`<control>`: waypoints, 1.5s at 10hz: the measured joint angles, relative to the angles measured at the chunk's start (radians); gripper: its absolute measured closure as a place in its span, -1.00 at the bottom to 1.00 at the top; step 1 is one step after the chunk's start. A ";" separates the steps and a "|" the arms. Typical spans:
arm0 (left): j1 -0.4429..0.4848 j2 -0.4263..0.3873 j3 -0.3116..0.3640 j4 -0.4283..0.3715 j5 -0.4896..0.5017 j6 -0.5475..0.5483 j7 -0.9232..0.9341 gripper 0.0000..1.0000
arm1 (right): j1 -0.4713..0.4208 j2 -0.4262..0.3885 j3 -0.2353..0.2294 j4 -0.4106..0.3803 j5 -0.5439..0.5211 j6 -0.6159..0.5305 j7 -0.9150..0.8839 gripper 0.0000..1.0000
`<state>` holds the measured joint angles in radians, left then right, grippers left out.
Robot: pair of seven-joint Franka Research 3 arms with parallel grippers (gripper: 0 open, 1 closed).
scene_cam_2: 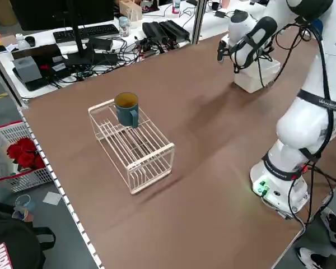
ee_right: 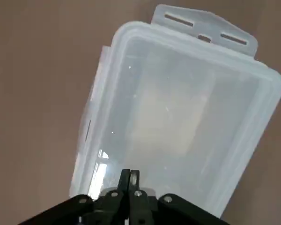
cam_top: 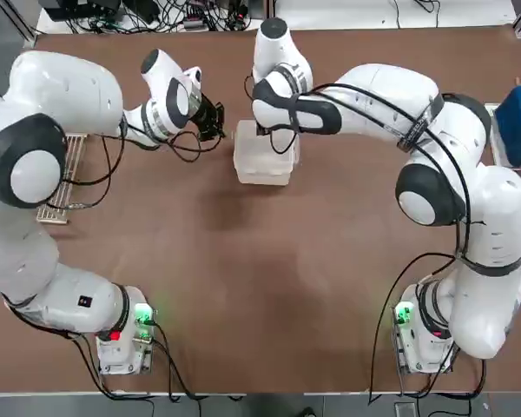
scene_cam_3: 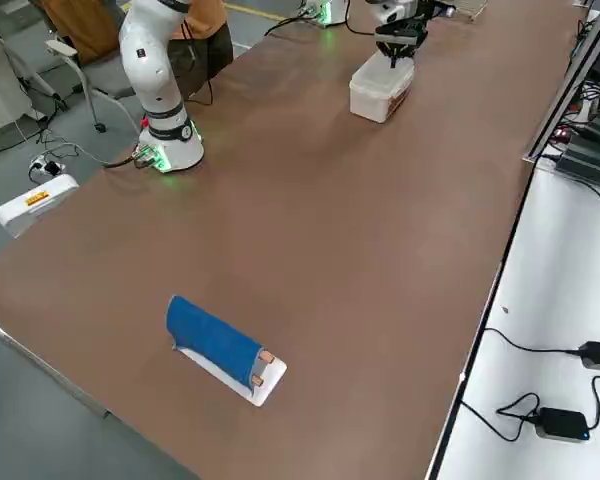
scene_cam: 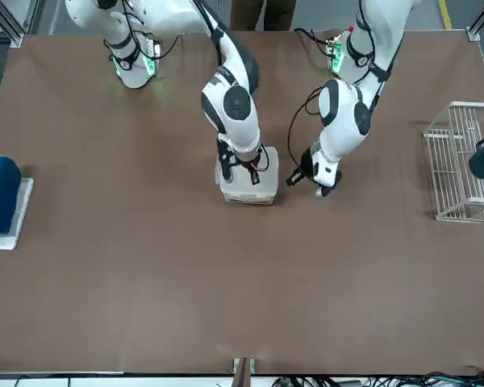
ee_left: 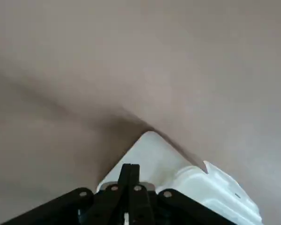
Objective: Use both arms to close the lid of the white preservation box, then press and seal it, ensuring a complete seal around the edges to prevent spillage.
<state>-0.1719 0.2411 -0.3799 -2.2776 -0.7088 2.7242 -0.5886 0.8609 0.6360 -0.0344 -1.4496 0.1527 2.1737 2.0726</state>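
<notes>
Lid (ee_right: 178, 122) lies down on the white preservation box (cam_top: 262, 158) at upper centre; right pincer (ee_right: 129, 176), clamped empty, presses it, left pincer (cam_top: 215, 119) closed just beside; edge sealing looks unfinished

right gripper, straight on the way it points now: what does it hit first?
Most likely the lid of the white preservation box. The shut right gripper points down at it from just above; contact can't be confirmed.

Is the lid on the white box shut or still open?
Shut. The lid lies flat over the white preservation box, and the right gripper, fingers together, sits above it. Whether the edges are sealed, cannot tell.
</notes>
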 joint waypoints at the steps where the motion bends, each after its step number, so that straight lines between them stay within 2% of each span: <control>1: 0.043 -0.039 -0.002 0.000 0.001 -0.011 0.001 0.98 | -0.003 -0.003 -0.003 0.003 0.000 -0.021 -0.014 0.93; 3: 0.139 -0.140 -0.001 0.016 0.006 -0.110 0.002 0.98 | -0.028 -0.033 -0.011 0.014 -0.001 -0.121 -0.085 0.93; 4: 0.151 -0.182 -0.002 0.018 0.032 -0.128 -0.002 0.98 | -0.047 -0.060 -0.012 0.016 -0.001 -0.170 -0.122 0.94; 5: 0.150 -0.213 -0.004 0.014 0.100 -0.134 -0.044 0.98 | -0.068 -0.085 -0.012 0.015 -0.001 -0.221 -0.169 0.94; 6: 0.146 -0.228 -0.009 0.009 0.221 -0.138 -0.136 0.98 | -0.090 -0.106 -0.017 0.000 -0.001 -0.257 -0.233 0.94; 8: 0.138 -0.230 -0.043 0.021 0.460 -0.168 -0.343 0.98 | -0.136 -0.157 -0.050 -0.119 -0.001 -0.255 -0.389 0.94; 9: 0.136 -0.229 -0.072 0.045 0.506 -0.215 -0.392 0.98 | -0.160 -0.182 -0.056 -0.201 0.003 -0.214 -0.452 0.94; 11: 0.129 -0.217 -0.104 0.133 0.572 -0.335 -0.411 0.98 | -0.189 -0.234 -0.058 -0.384 0.057 -0.089 -0.550 0.94; 12: 0.125 -0.194 -0.112 0.195 0.611 -0.399 -0.413 0.98 | -0.191 -0.246 -0.058 -0.447 0.094 -0.049 -0.576 0.94; 14: 0.078 -0.115 -0.116 0.339 0.659 -0.547 -0.438 0.98 | -0.190 -0.254 -0.056 -0.493 0.184 -0.034 -0.619 0.94; 15: 0.032 -0.072 -0.118 0.392 0.688 -0.580 -0.493 0.98 | -0.188 -0.258 -0.055 -0.500 0.215 -0.034 -0.636 0.94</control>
<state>-0.1398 0.1691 -0.4976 -1.8855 -0.0204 2.1441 -1.0819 0.6728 0.3780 -0.0889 -1.9495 0.3682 2.1396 1.4362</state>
